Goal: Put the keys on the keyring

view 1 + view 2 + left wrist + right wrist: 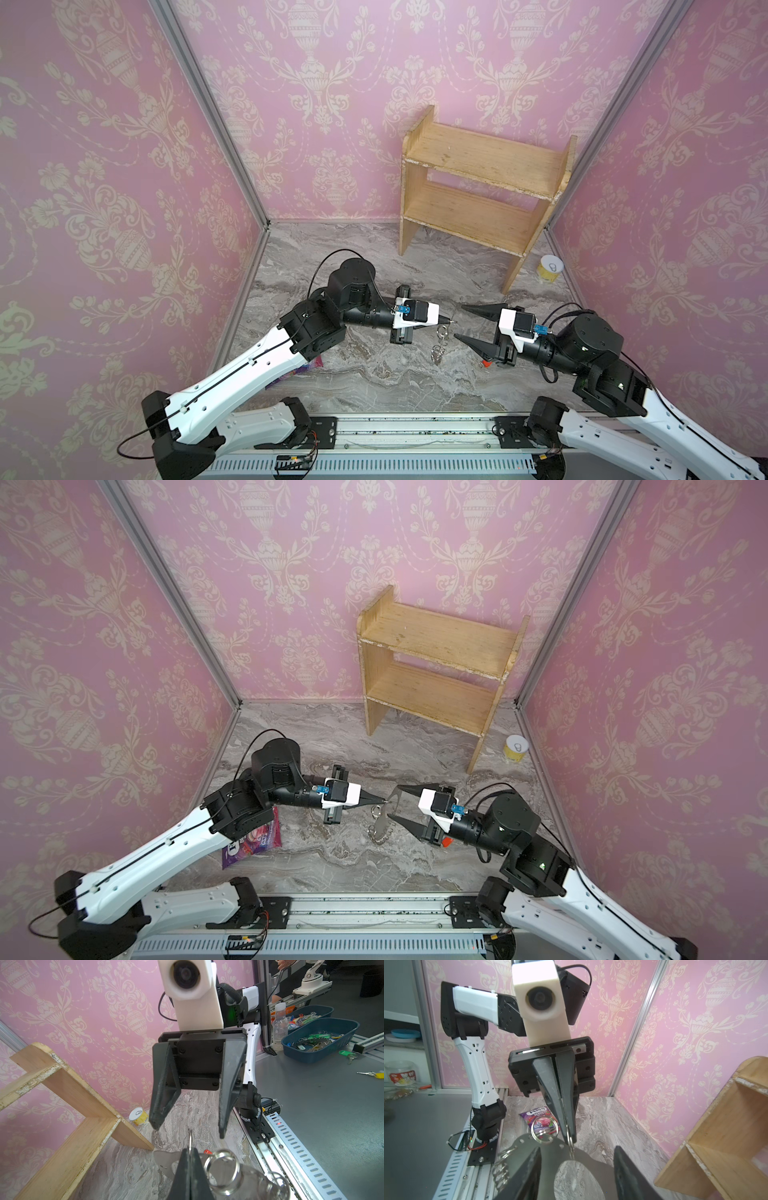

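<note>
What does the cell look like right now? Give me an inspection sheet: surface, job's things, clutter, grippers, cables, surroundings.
Surface: marble top, no spills seen.
Job's things: keyring sits between the two grippers. Only the red tag of the key shows, by the base of the right gripper, apart from the keyring.
Clutter: candy bag on the left side; can beside the shelf.
Grippers: left gripper is shut on one ring of the keyring. The right gripper is open, with its fingers on either side of the band.
Cables: black loops on both arms, clear of the keyring.
Surroundings: pink walls; bins of keys outside the cell.
</note>
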Tool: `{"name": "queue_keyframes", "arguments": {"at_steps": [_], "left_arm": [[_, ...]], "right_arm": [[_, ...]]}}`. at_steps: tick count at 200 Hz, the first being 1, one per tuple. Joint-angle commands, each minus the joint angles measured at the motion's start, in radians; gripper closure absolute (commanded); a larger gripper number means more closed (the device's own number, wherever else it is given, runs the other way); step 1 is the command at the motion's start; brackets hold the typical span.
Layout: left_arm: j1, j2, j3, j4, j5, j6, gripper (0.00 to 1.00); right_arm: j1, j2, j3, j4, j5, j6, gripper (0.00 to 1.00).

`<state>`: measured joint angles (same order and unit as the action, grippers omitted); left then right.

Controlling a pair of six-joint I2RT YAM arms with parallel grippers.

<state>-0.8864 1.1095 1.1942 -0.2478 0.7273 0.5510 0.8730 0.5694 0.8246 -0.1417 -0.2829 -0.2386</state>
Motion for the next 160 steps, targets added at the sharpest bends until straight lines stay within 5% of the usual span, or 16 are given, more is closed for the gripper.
{"name": "queue_keyframes", "arguments": {"at_steps": [1,45,88,130,160], "left_arm": [[0.007,-0.036,0.029,-0.040,-0.031,0.056,1.00],[0.007,-0.080,-0.043,-0.019,-0.063,0.050,1.00],[0.007,-0.143,-0.121,0.002,-0.117,0.021,1.00],[0.007,-0.185,-0.178,-0.021,-0.167,0.010,1.00],[0.007,-0.220,-0.211,-0.017,-0.180,0.006,1.00]], "right_arm": [[0.002,-0.023,0.036,-0.114,0.094,0.048,0.37],[0.001,0.033,0.082,-0.307,0.395,0.270,0.21],[-0.028,0.125,0.094,-0.487,0.546,0.618,0.12],[-0.175,0.231,-0.021,-0.627,0.458,1.053,0.03],[-0.233,0.275,-0.091,-0.696,0.452,1.159,0.01]]}}
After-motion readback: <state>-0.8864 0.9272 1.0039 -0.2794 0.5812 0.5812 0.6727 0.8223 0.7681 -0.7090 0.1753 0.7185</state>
